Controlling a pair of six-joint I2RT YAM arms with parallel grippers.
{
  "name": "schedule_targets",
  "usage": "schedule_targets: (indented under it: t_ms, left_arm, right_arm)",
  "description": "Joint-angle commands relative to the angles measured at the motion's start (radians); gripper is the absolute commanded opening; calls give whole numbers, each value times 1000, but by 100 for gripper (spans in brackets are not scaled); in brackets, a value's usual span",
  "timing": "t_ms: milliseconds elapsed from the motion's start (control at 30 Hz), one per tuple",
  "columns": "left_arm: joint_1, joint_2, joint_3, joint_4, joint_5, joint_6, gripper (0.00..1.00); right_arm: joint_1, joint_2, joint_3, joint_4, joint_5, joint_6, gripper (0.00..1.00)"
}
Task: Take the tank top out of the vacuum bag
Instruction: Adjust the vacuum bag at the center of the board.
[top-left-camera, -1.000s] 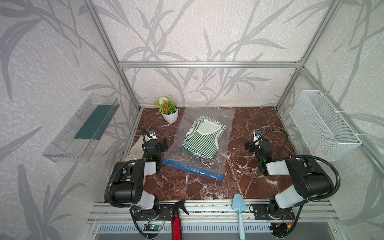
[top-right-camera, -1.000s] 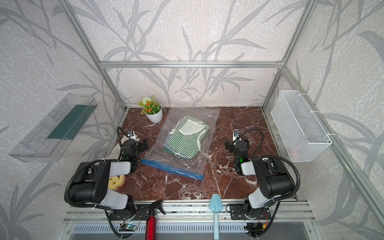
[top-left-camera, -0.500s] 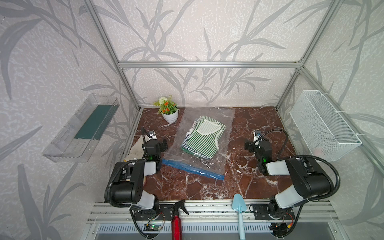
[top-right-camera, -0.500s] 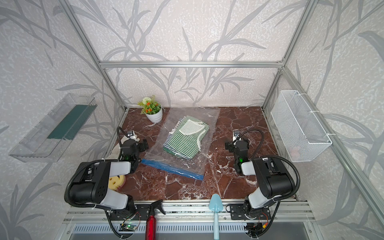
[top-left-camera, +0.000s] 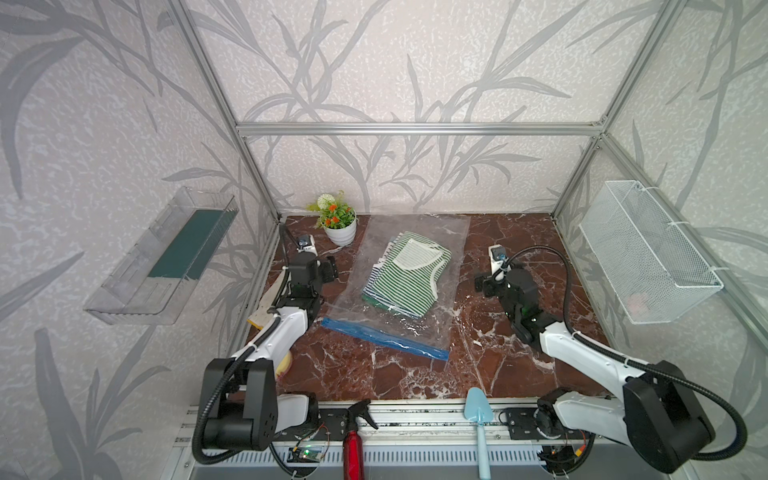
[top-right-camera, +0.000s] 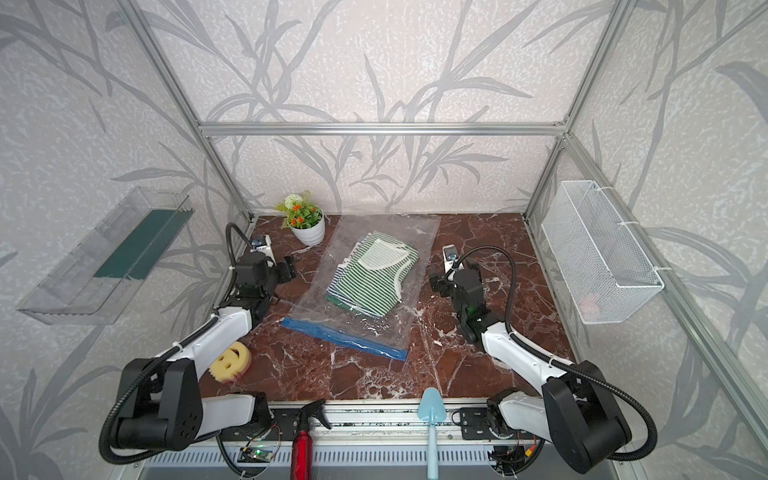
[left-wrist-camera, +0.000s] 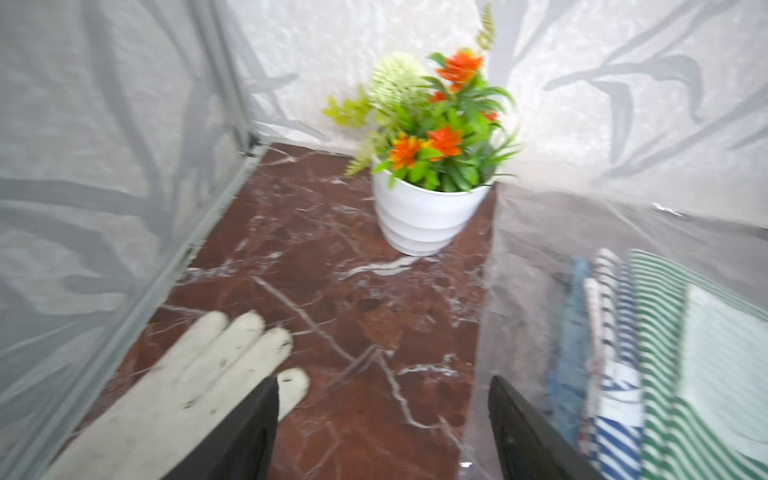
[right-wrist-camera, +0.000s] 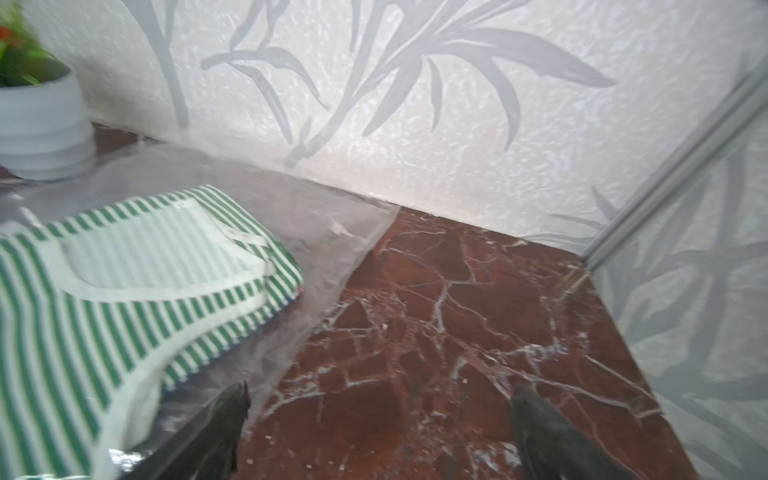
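A clear crinkly plastic vacuum bag lies flat mid-frame on the red-brown marble table — its blue zip strip nearest the lower edge, a folded green-striped tank top inside. The left claw and the right claw flank it.

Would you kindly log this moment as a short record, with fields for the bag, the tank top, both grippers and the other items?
vacuum bag: flat on the marble table, blue zip strip toward the robot
tank top: green-striped, folded, inside the bag
left gripper: fingers open, empty, at the bag's edge near the potted plant
right gripper: fingers open, empty, at the bag's opposite edge
task progress: nothing grasped yet
other items: glove, sponge, trowel
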Motion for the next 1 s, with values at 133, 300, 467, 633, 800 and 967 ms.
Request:
schedule_targets:
  t_ms: [133,300,467,633,800,967]
  left_arm:
    - [-45,205,169,-274,257,-143,74]
    - [-44,275,247,-322,234,-112,74]
    - [-44,326,244,-257,229,-131,74]
    - [-43,331,276,-271,210,-154,74]
    - [-43,388,382,-393,183,-144,74]
    - [-44,439,445,-442,195,-113,73]
  right_arm:
    - [-10,147,63,-243,-354,349,96]
    - [-16,279,35,-96,-470,458,90]
    - [-58,294,-56,54,-447,497,90]
    - [-106,336,-86,151,-519,557,89]
    - [-110,401,-66,191,-571,584,88]
    - [-114,441,-59,229,-605,605,88]
